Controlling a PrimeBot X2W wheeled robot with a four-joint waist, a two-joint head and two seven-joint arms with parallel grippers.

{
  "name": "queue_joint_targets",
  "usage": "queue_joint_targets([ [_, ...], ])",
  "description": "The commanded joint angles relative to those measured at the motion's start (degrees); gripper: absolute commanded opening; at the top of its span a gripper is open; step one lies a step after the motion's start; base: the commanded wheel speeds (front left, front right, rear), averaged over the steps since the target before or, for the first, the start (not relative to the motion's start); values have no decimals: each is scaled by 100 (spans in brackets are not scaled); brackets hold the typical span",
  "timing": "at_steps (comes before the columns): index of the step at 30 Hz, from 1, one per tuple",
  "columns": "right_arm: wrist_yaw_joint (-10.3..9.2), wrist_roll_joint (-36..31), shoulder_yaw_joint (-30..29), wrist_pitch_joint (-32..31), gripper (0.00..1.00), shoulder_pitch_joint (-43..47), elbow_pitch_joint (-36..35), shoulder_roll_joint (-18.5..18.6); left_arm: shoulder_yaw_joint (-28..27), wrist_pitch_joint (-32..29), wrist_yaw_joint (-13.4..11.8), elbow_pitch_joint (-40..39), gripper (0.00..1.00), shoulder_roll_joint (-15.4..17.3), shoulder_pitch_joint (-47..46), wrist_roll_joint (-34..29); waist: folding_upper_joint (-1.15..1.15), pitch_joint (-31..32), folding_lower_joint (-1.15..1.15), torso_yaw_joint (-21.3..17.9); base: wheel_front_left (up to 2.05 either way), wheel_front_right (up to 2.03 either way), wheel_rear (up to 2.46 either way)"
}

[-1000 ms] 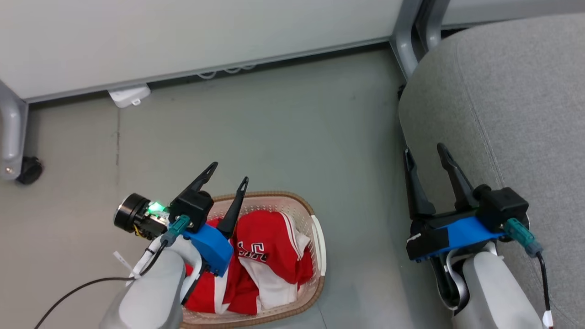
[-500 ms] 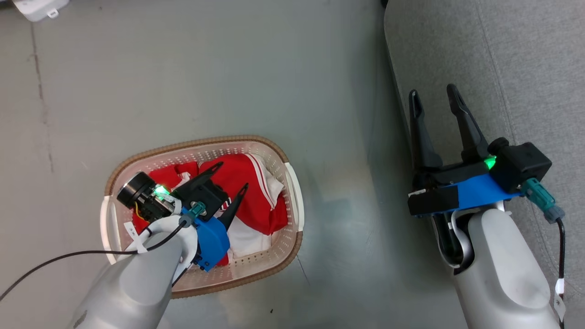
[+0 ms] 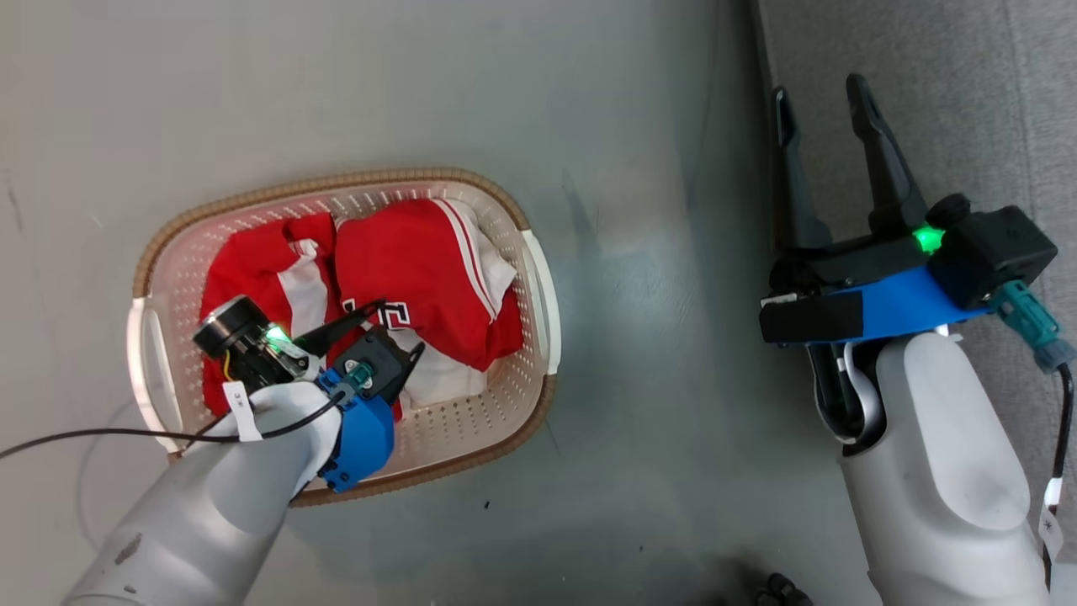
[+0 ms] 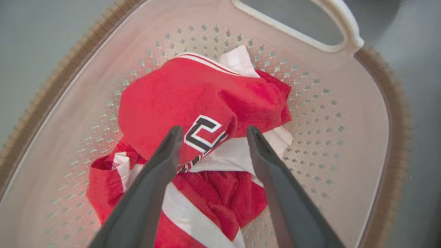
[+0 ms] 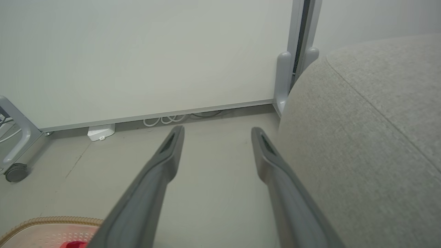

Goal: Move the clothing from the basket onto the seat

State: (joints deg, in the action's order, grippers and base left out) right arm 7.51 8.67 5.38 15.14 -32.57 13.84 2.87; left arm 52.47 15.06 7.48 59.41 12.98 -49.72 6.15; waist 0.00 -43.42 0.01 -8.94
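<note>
Over the basket [image 3: 336, 178], the left gripper [image 3: 398, 326] has dropped in the last second towards the red clothing [image 3: 421, 252], its fingers spread well above the lettered fold and gripping nothing. The right gripper [image 3: 819, 86] hangs open and empty beside the grey seat [image 3: 968, 84]. A first grasp looks close, and both garments are yet to be moved.
</note>
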Motion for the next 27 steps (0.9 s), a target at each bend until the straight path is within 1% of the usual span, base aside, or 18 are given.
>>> queue_joint_targets([
  [1,-4,-9,-16,2,100,-153,-65,0,145,18,-2,104,100,66,-181,19,0,-233,-1,-6,0,0,0],
  [7,-4,-64,-53,2,100,-233,-169,0,300,18,-5,232,100,150,-465,-42,0,-515,-1,-7,0,0,0],
  [16,-3,-45,-72,2,100,-292,-313,0,453,18,-195,326,100,218,-892,-283,0,-899,-1,-48,0,0,0],
  [22,-4,-8,-65,2,100,-259,-368,0,464,18,-225,318,100,203,-1045,-277,0,-1036,-1,-78,0,0,0],
  [23,-4,-7,-71,2,100,-247,-369,0,486,18,-211,336,52,196,-1050,-287,0,-1042,-1,-79,0,0,0],
  [24,-3,-5,-76,2,100,-238,-368,0,506,18,-202,320,0,183,-1064,-301,0,-1047,-1,-79,0,0,0],
  [27,-3,-2,-94,2,100,-221,-342,0,519,18,-186,272,0,163,-1072,-266,0,-1036,-1,-65,0,0,0],
])
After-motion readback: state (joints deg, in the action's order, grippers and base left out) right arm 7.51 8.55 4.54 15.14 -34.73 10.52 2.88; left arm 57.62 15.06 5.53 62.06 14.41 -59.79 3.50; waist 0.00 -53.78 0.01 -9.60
